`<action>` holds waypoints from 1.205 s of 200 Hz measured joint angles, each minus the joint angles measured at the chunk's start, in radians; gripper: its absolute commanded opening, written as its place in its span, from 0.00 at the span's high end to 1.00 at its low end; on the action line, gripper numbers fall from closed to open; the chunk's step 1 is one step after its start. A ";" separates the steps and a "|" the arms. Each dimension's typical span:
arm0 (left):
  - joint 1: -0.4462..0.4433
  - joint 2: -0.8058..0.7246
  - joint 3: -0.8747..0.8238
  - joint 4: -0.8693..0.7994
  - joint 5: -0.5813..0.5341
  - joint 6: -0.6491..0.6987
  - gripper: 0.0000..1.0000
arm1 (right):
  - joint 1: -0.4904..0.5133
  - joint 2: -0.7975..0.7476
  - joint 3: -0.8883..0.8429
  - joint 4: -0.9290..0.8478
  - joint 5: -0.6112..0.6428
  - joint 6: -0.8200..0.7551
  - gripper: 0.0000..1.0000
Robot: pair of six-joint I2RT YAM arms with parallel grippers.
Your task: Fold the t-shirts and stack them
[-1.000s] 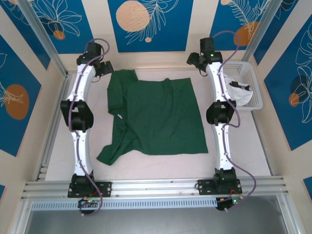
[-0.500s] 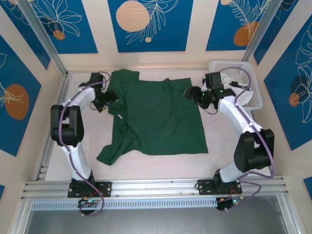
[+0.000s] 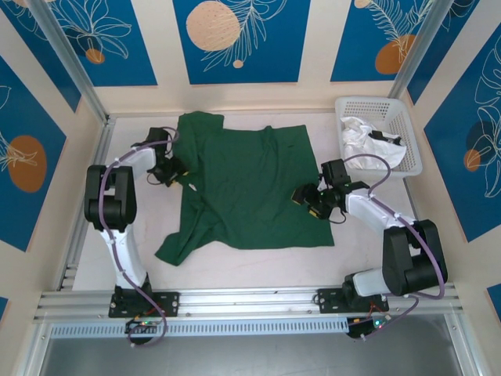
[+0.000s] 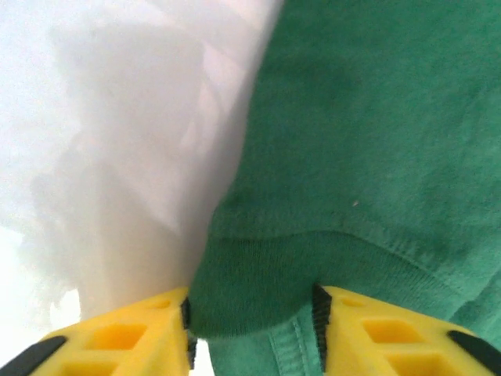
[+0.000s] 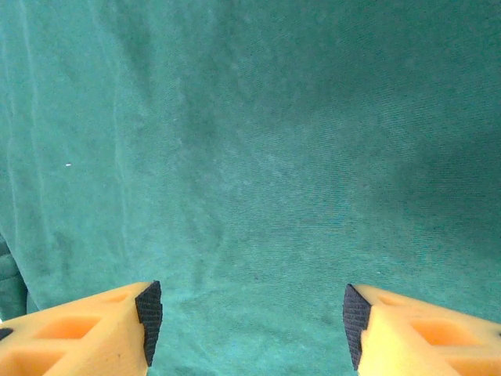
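Note:
The dark green t-shirt lies spread on the table, with one sleeve trailing toward the near left. My left gripper is at its left edge. In the left wrist view a thick hemmed fold of the green t-shirt fills the gap between the yellow fingers, and my left gripper is closing on it. My right gripper hovers over the shirt's right side. Its jaws stand open, with flat green t-shirt below them. The white t-shirt lies crumpled in the basket.
The white lattice basket stands at the far right corner. Bare white table runs along the near side of the shirt, and more bare table lies left of the shirt's edge. Metal frame rails border the table.
Both arms swung in from the far corners to the green t-shirt. The left jaws narrowed onto the shirt's left edge. The right gripper moved nearer, along the shirt's right side.

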 measured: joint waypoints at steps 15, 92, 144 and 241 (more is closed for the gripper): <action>-0.001 0.013 0.021 -0.001 -0.015 0.014 0.79 | 0.001 0.000 -0.009 0.001 0.000 0.000 0.37; 0.039 0.023 0.111 -0.054 -0.081 0.072 1.00 | -0.054 0.094 -0.049 0.013 0.000 0.056 0.43; 0.148 0.030 0.243 -0.123 -0.111 0.166 1.00 | -0.120 0.087 -0.080 0.054 -0.024 0.113 0.43; 0.288 0.262 0.531 -0.262 -0.091 0.268 0.16 | -0.177 0.060 -0.097 0.076 -0.061 0.141 0.30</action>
